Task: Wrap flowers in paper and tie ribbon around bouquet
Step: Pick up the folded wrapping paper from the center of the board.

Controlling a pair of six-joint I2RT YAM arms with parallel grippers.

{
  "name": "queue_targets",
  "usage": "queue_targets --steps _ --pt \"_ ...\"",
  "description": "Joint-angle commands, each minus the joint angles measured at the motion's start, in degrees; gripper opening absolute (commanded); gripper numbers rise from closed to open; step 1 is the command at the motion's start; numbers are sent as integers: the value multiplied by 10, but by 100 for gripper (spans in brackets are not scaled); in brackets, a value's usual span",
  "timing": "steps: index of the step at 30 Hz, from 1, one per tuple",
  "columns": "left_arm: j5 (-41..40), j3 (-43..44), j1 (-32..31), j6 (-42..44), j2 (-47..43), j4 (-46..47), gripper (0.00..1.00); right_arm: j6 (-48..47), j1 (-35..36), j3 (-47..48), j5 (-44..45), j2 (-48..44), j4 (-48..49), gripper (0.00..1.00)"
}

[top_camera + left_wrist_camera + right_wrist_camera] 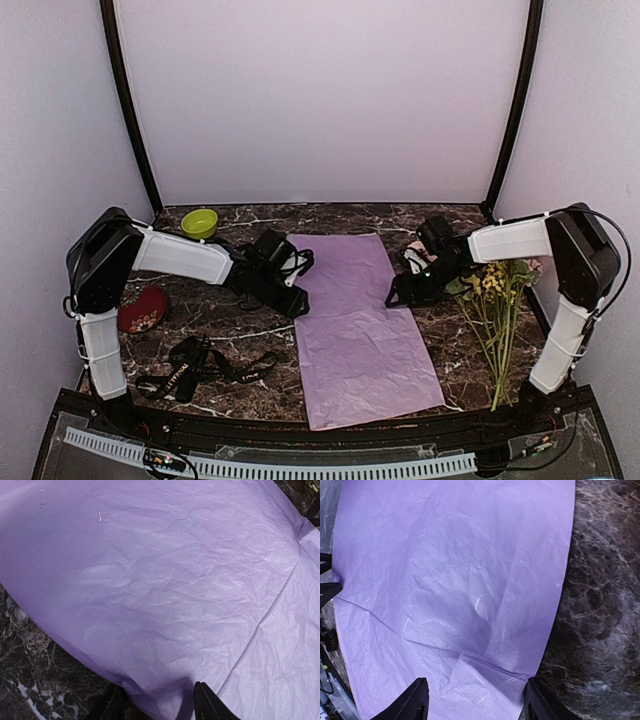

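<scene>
The large lilac-purple sheet of thin, crinkled paper [355, 330] lies flat in the middle of the dark marbled tabletop [250, 335], its long sides running from far to near. The left pincer [292, 298] sits at the sheet's left edge and the right pincer [398, 296] at its right edge, both toward the far half. In the left wrist view the two dark fingers [207, 702] stand partly spread with the paper's edge lying in the gap between them; they are not pressed onto it. In the right wrist view the fingers [414, 702] stand widely spread, straddling the right edge with the sheet below them; nothing is pinched. The loose bunch of yellow, cream and pink flowers on thin green stems [495, 310] lies to the right of the sheet, apart from it, with the blooms far and the stem ends near. The flat black ribbon with white lettering [205, 365] lies heaped at the near left, well apart from the paper. Judged from its look, the paper is very light, limp and easily creased or torn; it will probably slide on the smooth tabletop and buckle rather than lift flat. Take hold at an edge or corner, with one finger slid under the margin, and close gently. The stems look slender and fragile; grip the bunch at mid-stem, not at the blooms. No flower lies on the sheet yet, so wrapping has not begun.
</scene>
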Motion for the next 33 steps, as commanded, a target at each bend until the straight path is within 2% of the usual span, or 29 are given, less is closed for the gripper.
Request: queue_targets --steps 1,10,13,21,33 --pt "-8 -19 -2 4 11 -13 48 35 -3 -19 -85 -15 61 62" --pt "-16 -26 -2 9 14 -11 47 74 -3 -31 -142 -30 111 49" --pt "-20 -28 -2 10 14 -12 47 80 -3 -34 -145 -30 118 48" --pt "-20 -29 -2 13 16 -13 46 54 -15 -34 -51 -35 64 48" --pt "-28 -45 -1 15 17 -12 46 69 -26 -79 -74 -40 97 46"
